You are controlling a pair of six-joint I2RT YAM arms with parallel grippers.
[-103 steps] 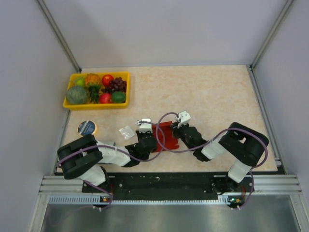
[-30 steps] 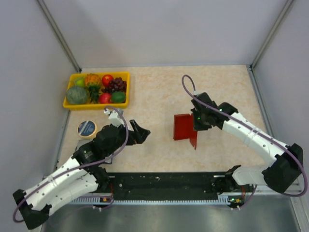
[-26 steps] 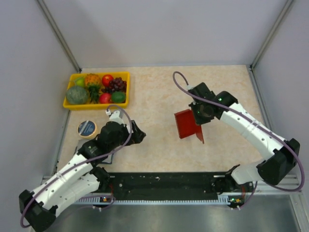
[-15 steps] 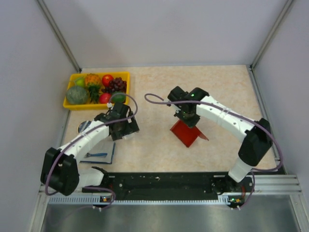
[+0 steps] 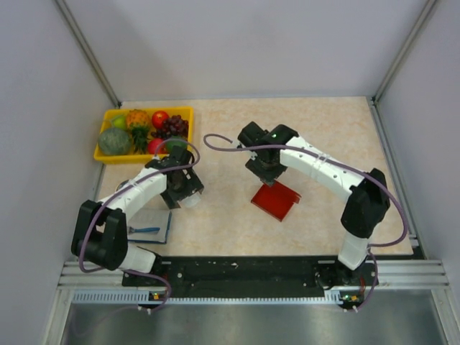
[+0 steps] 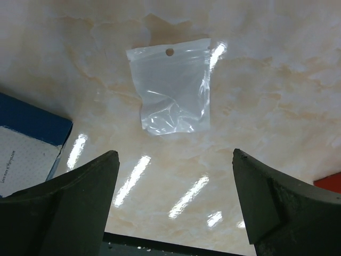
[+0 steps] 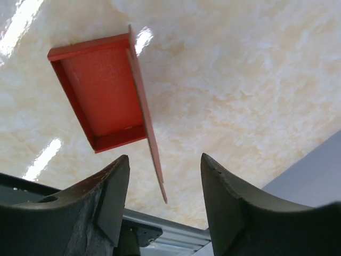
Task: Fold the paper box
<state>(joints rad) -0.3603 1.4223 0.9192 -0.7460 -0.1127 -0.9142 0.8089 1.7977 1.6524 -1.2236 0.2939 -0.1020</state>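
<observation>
Two claws stand spread and empty. Right claw (image 7: 164, 158) hovers well above the paper box (image 7: 104, 98), which lies at the worktop (image 5: 323, 129) centre, long axis crossing the claw's gap. Left claw (image 6: 174, 153) is farther off, above a plastic wrapper (image 6: 173, 88).

The right end effector (image 7: 164, 178) has opened, leaving the paper box (image 7: 104, 101) on the table (image 5: 323, 129).

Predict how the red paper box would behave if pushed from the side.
Probably slides easily: the paper box looks thin and light on a glossy table. Its thin upright walls would likely flex rather than resist.
</observation>
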